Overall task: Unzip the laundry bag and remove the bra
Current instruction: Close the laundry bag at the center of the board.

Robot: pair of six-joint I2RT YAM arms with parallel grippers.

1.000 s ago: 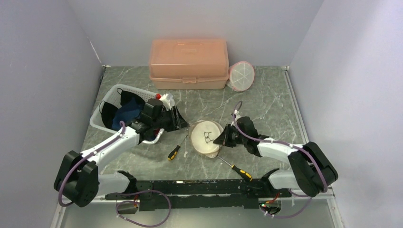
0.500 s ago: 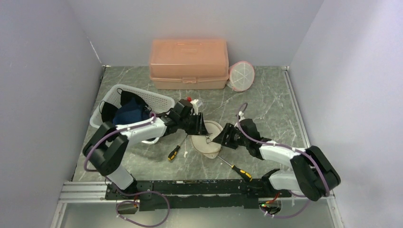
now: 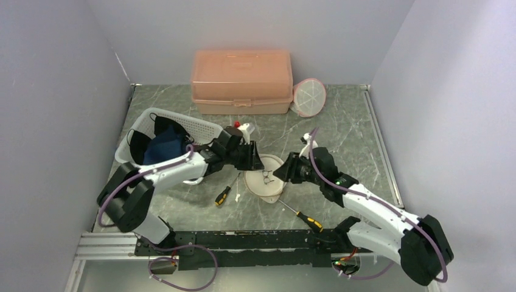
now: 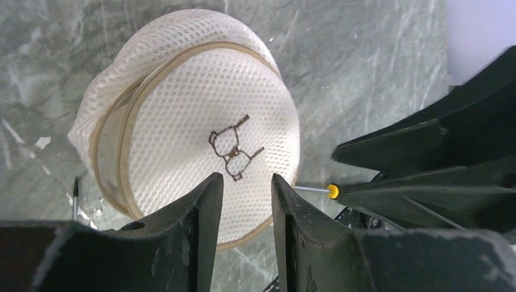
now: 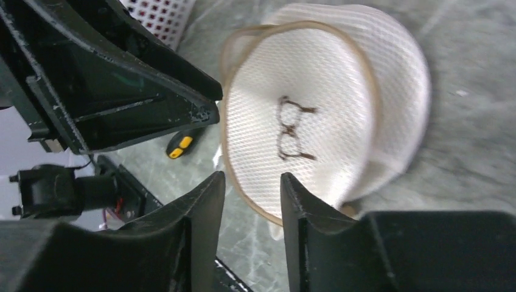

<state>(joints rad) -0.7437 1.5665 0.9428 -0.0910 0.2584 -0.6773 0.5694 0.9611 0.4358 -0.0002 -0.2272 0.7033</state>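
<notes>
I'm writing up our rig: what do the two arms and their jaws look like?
Both the left arm and right arm have white links joined by bulky black joint housings. A purple cable loops along each. The jaws are matte black, tapering to blunt tips. No markings are legible.

L gripper (image 3: pixel 252 157) is off the basket (image 3: pixel 201 126), now at laundry bag's (image 3: pixel 263 182) left edge. R gripper (image 3: pixel 285 170), shut 1 s ago, now has jaws apart.
</notes>
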